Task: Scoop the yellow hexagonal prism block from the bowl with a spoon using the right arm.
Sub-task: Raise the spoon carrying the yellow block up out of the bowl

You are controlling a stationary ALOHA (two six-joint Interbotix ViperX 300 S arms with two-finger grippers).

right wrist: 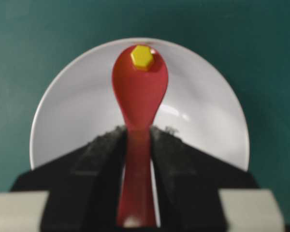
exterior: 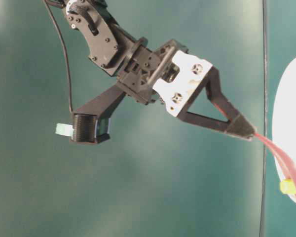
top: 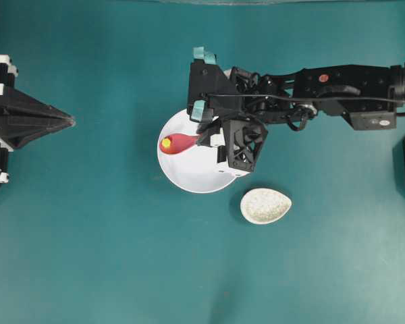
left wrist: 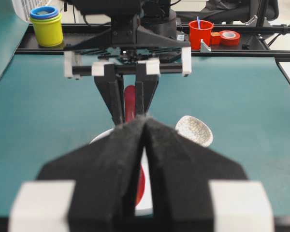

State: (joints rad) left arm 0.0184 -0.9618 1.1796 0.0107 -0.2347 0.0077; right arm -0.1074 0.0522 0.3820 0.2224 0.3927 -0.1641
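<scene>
My right gripper (right wrist: 137, 131) is shut on the short handle of the pink-red spoon (right wrist: 140, 92). The yellow hexagonal prism block (right wrist: 142, 56) lies in the scoop near its far tip, over the white bowl (right wrist: 72, 106). From overhead, the spoon (top: 181, 143) points left across the bowl (top: 189, 174) with the block (top: 166, 142) at its left end, and the right gripper (top: 206, 138) is over the bowl's upper right. My left gripper (top: 71, 121) rests shut and empty at the far left, well away from the bowl.
A small speckled oval spoon rest (top: 265, 205) lies just right of and below the bowl. In the left wrist view, stacked yellow and blue cups (left wrist: 47, 24), a red cup (left wrist: 201, 33) and a red tape roll (left wrist: 228, 36) stand beyond the table's far edge.
</scene>
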